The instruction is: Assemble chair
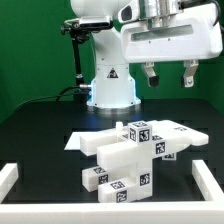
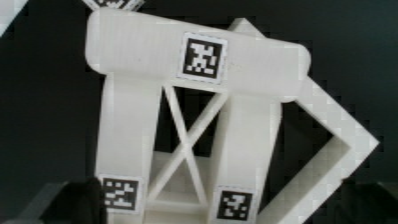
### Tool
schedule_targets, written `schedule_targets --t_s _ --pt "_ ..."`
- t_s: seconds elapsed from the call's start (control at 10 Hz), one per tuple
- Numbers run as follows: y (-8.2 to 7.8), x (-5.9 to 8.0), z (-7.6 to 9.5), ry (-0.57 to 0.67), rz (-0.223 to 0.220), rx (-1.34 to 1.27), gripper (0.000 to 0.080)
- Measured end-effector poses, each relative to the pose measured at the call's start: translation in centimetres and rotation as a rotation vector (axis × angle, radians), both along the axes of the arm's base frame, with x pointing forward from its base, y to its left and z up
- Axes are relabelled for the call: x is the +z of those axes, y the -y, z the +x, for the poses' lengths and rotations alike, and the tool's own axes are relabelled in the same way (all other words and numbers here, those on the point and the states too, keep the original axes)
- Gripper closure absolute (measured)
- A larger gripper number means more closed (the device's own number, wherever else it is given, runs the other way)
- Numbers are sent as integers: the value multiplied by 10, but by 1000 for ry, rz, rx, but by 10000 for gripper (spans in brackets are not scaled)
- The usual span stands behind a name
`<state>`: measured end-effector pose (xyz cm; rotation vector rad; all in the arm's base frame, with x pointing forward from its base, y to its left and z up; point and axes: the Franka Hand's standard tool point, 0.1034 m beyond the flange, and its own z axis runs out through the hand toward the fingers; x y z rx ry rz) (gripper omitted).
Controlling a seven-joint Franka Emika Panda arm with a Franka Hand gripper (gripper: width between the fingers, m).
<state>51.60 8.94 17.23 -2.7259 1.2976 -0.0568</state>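
One black table is carrying one white chair, lying mid-table between two border rails. One gripper is hovering above it, fingers spread wide, gripping nothing.

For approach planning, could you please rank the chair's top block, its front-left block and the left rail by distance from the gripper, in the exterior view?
1. Top block, just below the gripper.
2. Front-left block, lower left.
3. Left rail, left edge.
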Motion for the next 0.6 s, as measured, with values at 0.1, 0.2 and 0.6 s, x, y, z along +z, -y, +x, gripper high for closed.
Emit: schedule_targets --t_s 0.1,0.2,0.6 --pt "-1 0 0 0 0 1 151" --pt "-2 -1 -1 0 -1 5 151" --pt "-37 -19 -40 83 -51 359 151"
